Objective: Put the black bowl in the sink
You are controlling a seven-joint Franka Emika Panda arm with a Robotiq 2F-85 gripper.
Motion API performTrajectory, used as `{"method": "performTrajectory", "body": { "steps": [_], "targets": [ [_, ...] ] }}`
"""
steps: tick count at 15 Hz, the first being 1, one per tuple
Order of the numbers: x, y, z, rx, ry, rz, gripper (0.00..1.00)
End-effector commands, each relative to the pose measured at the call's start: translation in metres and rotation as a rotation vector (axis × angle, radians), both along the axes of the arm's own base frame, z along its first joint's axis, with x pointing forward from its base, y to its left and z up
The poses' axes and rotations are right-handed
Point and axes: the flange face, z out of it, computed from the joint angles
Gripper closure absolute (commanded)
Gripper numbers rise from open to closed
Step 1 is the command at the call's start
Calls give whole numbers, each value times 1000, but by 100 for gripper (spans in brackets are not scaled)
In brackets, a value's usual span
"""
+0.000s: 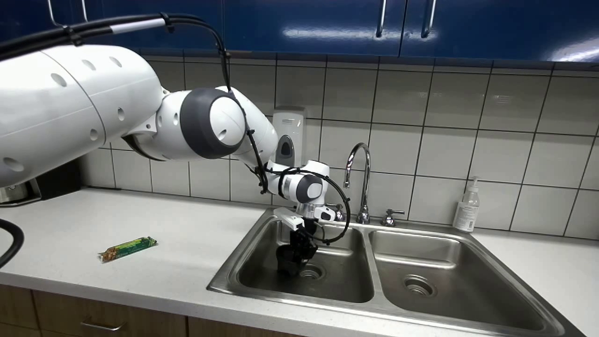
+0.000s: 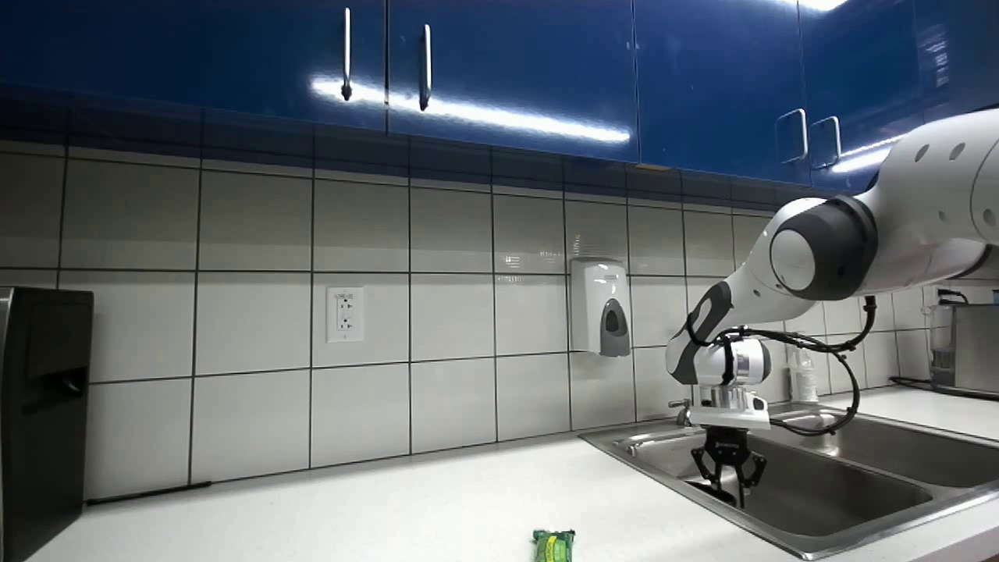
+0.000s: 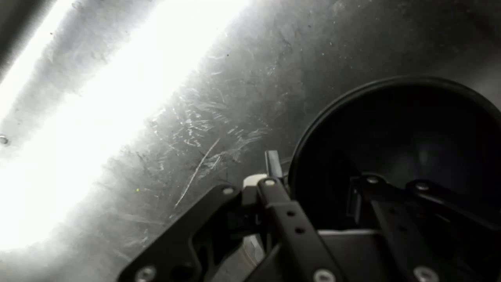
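The black bowl (image 1: pixel 286 260) is down inside the left basin (image 1: pixel 339 277) of the sink, beside the drain. In an exterior view only a dark part of the bowl (image 2: pixel 709 491) shows over the basin edge. In the wrist view the bowl (image 3: pixel 411 129) fills the right side with its mouth facing the camera. My gripper (image 3: pixel 314 182) is partly open: one finger is outside the rim and the other inside the bowl, with a gap between them. The gripper also shows low in the basin in both exterior views (image 1: pixel 303 255) (image 2: pixel 730 496). Whether the bowl touches the basin floor is unclear.
The chrome faucet (image 1: pixel 366 182) stands behind the basins, close to the wrist. The right basin (image 1: pixel 461 299) lies past the divider. A green-and-brown wrapper (image 1: pixel 127 249) lies on the counter. A soap bottle (image 1: pixel 467 208) and a wall dispenser (image 1: pixel 288 133) are at the back.
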Motion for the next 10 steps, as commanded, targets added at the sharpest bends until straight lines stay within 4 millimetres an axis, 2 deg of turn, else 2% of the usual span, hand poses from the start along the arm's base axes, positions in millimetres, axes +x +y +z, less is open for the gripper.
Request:
{"method": "performTrajectory", "body": {
  "steps": [1, 5, 10],
  "targets": [
    [5, -5, 3, 10, 7, 22, 31],
    [7, -6, 9, 1, 0, 29, 1],
    [8, -6, 22, -12, -22, 37, 0]
  ]
}}
